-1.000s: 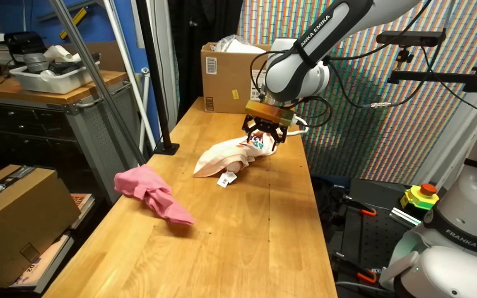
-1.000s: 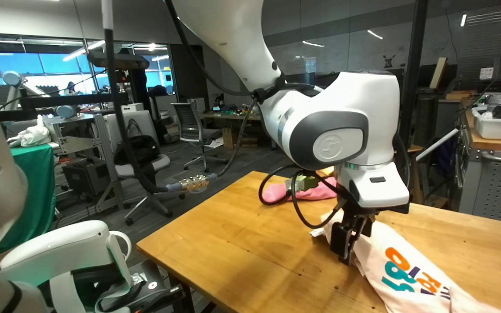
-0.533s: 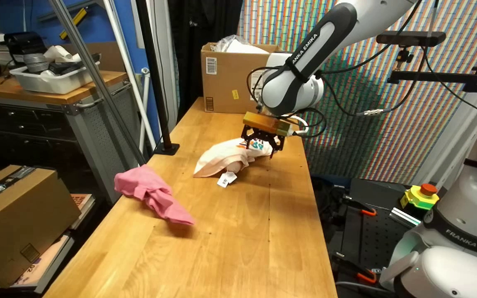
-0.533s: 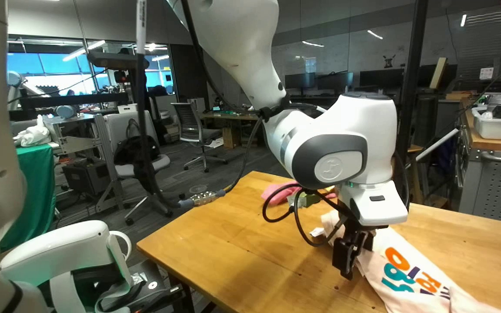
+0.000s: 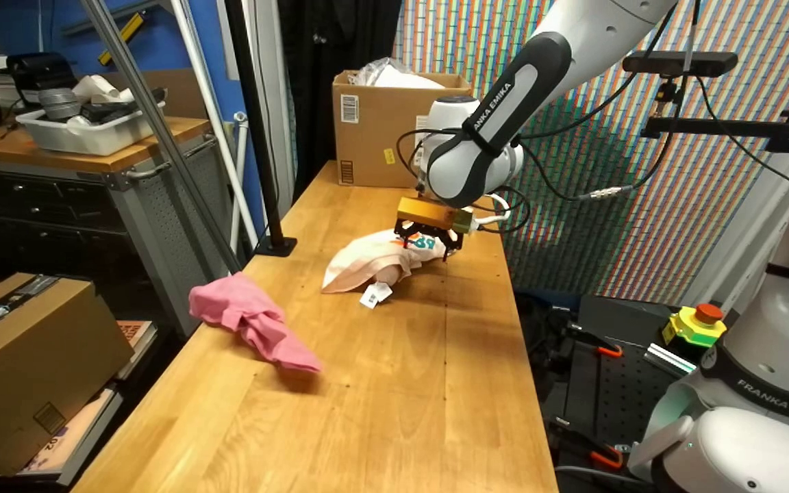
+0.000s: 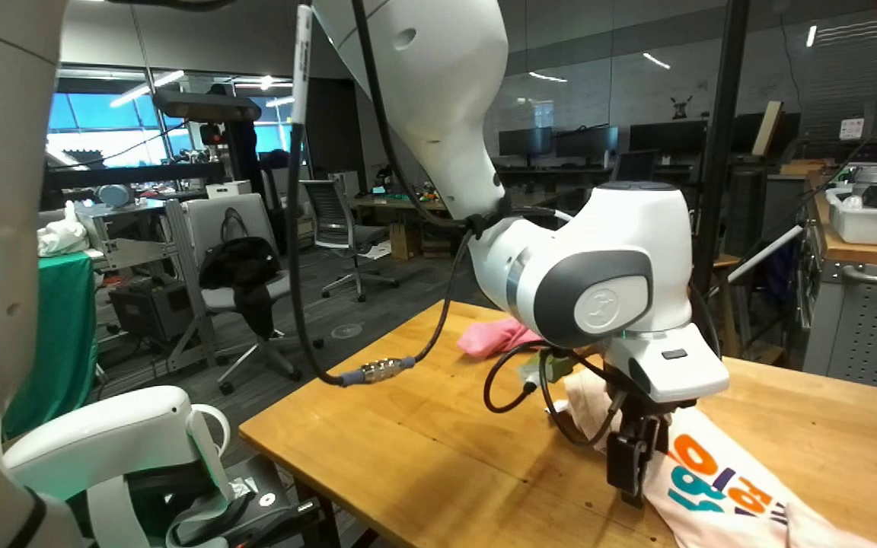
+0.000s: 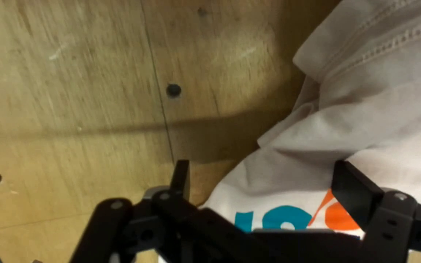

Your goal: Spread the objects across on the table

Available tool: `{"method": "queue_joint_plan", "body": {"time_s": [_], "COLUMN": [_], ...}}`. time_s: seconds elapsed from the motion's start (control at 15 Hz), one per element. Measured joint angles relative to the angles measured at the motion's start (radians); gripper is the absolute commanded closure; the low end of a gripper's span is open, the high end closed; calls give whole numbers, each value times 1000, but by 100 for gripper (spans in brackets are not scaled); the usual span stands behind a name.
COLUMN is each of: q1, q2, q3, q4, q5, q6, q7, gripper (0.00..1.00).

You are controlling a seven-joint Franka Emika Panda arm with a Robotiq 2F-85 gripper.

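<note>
Beneath the wrist camera, your gripper has its fingers spread, one above the scratched, hole-pocked wooden table, the other over the folded pale cloth, with its stitched hems and teal and orange print. In an exterior view, you see that cloth lying toward the table's far end, a cardboard box beyond; a crumpled pink cloth tapers by the long edge, well apart. In an exterior view, your smooth white arm hangs over the pale cloth; office chairs stand on grey floor behind.
</note>
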Motion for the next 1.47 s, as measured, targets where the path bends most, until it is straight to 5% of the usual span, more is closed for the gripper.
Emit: {"method": "queue_joint_plan", "body": {"time_s": [0.53,1.47], "q1": [63,55], "q2": [31,93], "q3": [-102,-90], "q4": [64,72], "q5": [-132,-42], "q6": [23,27], "q7": [67,94], "gripper": [0,0]}}
